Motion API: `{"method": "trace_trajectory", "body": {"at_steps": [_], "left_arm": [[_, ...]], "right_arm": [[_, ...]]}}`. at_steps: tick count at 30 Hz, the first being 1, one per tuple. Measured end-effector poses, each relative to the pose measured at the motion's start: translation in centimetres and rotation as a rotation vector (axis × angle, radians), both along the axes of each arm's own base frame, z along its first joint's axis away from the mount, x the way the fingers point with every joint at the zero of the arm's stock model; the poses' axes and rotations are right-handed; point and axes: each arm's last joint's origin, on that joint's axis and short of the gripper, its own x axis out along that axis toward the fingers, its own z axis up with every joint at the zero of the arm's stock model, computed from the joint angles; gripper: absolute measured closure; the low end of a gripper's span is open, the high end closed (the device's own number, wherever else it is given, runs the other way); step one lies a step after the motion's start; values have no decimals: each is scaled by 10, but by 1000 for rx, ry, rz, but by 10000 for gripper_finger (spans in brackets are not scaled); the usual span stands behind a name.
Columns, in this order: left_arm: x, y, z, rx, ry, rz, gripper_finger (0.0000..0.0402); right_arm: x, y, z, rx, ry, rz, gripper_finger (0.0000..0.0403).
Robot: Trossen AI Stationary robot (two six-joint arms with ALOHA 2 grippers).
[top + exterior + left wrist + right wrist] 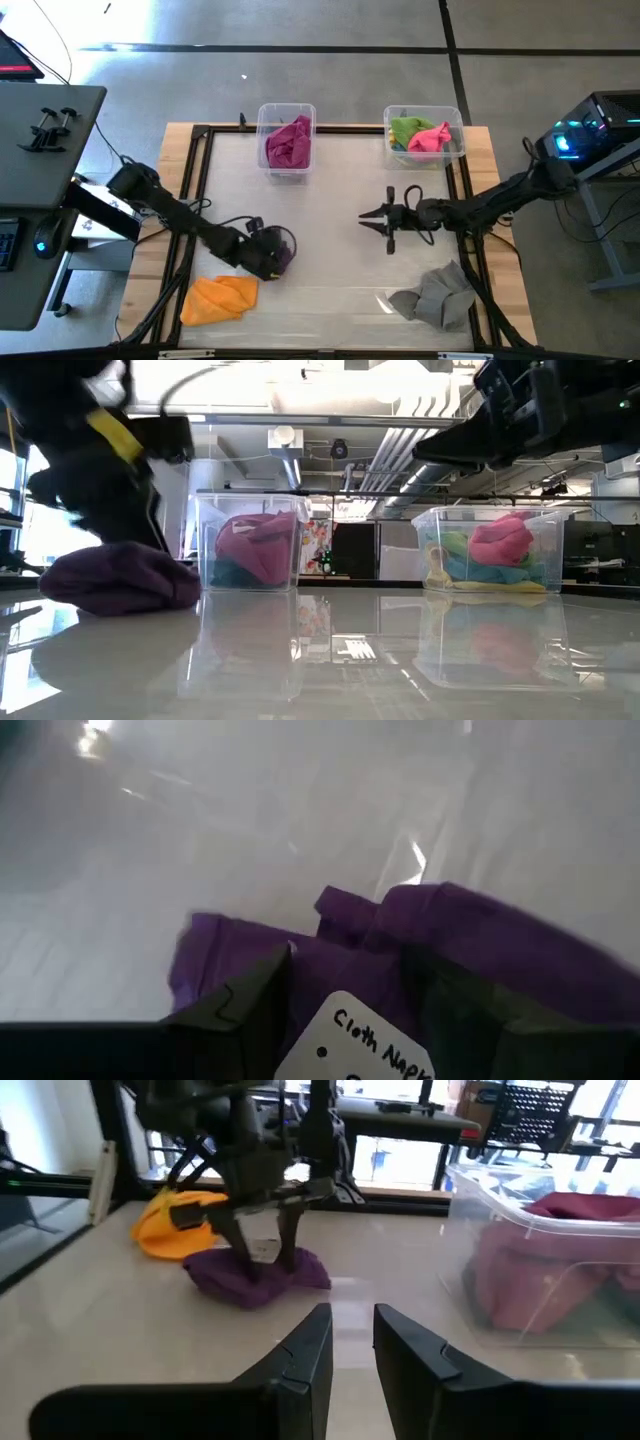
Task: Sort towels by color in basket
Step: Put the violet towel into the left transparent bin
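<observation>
Step in hand: pickup of the purple towel [255, 1274], lying on the counter [330, 215] beside the orange towel [218, 298]. Left gripper [262, 1245] is down on it, jaws astride the cloth — still part open. Right gripper [378, 220] waits mid-counter, jaws nearly shut and empty. Next: clamp, lift, carry to a bin [287, 143].

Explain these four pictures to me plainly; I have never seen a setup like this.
Two dark robot arms work at a table, sorting towels. One picture looks straight down, one looks level across the tabletop, and two come from cameras on the arms' wrists. The left tool is down on a purple towel, fingers either side of it; the two wrist views show this best. The right tool hangs nearly shut and empty mid-table. An orange towel and a grey towel lie loose. Two clear bins at the far edge hold a magenta towel, and pink and green ones.
</observation>
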Motion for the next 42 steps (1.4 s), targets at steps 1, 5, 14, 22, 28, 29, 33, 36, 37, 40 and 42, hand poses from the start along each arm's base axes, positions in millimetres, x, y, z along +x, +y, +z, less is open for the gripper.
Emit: {"method": "trace_trajectory", "body": {"at_steps": [1, 5, 14, 22, 28, 29, 33, 36, 37, 40, 42], "left_arm": [[3, 1, -6, 0, 30, -26, 213], [13, 6, -22, -1, 108, -91, 223], [24, 20, -27, 41, 136, -213, 377], [28, 26, -24, 176, 81, -168, 375], [35, 24, -14, 227, -53, -129, 389], [35, 23, -12, 227, -62, -132, 390], [33, 21, -3, 240, -121, -122, 389], [26, 21, 2, 208, -250, -108, 389], [23, 22, 2, 196, -300, -108, 389], [11, 27, 6, 143, -496, -101, 388], [5, 32, 11, 106, -644, -100, 388]], "right_arm": [[2, -1, -1, -1, 5, -5, 333], [10, -2, -4, 12, 28, -21, 333], [21, -5, -13, 57, 64, -49, 333], [27, -4, -23, 80, 77, -54, 333], [30, -3, -26, 109, 60, -57, 333], [30, -3, -26, 109, 62, -57, 333], [30, -3, -27, 104, 65, -57, 333], [30, -3, -27, 104, 65, -57, 333], [30, -3, -27, 105, 65, -57, 333], [30, -3, -27, 105, 66, -57, 333], [30, -3, -27, 104, 66, -57, 333]]}}
